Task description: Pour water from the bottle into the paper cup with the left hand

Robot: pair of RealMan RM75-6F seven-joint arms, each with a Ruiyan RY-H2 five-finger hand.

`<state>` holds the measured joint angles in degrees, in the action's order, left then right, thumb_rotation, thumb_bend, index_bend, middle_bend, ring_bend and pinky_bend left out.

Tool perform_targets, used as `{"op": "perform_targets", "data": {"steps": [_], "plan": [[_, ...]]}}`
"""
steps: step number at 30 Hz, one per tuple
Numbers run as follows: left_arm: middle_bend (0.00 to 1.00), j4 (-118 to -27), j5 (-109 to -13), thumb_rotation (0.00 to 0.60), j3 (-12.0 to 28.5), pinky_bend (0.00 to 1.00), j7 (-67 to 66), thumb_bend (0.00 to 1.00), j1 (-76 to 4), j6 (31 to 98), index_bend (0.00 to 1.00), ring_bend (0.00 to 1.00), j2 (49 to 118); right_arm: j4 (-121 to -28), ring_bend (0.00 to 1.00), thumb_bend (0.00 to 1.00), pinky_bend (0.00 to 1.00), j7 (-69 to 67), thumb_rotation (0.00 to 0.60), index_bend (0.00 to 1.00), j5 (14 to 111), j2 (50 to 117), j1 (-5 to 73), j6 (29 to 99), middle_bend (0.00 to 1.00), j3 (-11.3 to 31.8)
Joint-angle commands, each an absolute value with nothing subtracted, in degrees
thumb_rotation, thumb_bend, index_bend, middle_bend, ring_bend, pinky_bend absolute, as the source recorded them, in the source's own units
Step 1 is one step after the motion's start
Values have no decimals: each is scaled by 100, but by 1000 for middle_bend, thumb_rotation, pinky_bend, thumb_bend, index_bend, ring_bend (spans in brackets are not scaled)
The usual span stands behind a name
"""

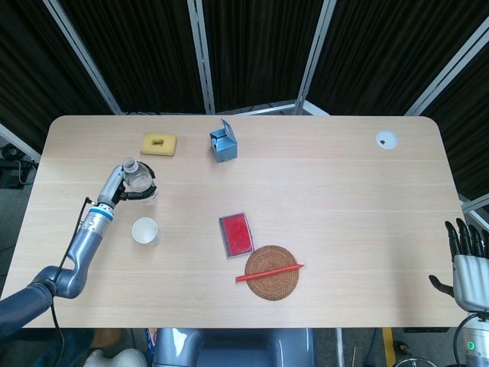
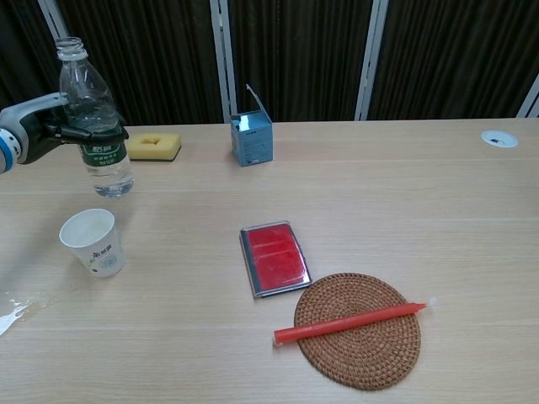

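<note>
With my left hand (image 2: pixel 52 126) wrapped round the upright bottle (image 2: pixel 94 118), I judged I should set it down gently at the paper cup's (image 2: pixel 93 241) twelve o'clock, my right hand (image 1: pixel 467 256) spread idle.

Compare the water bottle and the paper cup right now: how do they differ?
The bottle is clear plastic, tall and narrow-necked; the paper cup is white, short and wide-mouthed. The left hand grips the bottle; the cup stands free on the table, nearer the robot. Both are upright and uncapped.

My right hand (image 1: pixel 467 256) is cut off at the head view's edge. The bottle (image 2: pixel 94 118) hides only part of my left hand's (image 2: pixel 61 124) fingers.
</note>
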<state>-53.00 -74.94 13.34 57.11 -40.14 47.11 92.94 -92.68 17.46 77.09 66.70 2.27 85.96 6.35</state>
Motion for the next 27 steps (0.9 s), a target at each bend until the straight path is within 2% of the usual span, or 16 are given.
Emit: {"op": "perform_targets", "data": {"steps": [1, 13, 27], "plan": [[459, -5085, -7481, 600, 1326, 334, 5792, 498, -4069, 4616, 604, 301, 9467, -9264, 0, 0, 0, 1771, 600, 0, 7682, 6680, 230, 8581, 0, 636], [457, -4332, -7642, 600, 1205, 331, 6201, 481, -4179, 4385, 602, 298, 9971, -9242, 0, 0, 0, 1846, 600, 0, 7603, 6711, 255, 8526, 0, 639], [448, -3929, -7770, 600, 1121, 327, 6437, 455, -4234, 4317, 592, 290, 10235, -9225, 0, 0, 0, 1842, 600, 0, 7551, 6713, 271, 8493, 0, 649]]}}
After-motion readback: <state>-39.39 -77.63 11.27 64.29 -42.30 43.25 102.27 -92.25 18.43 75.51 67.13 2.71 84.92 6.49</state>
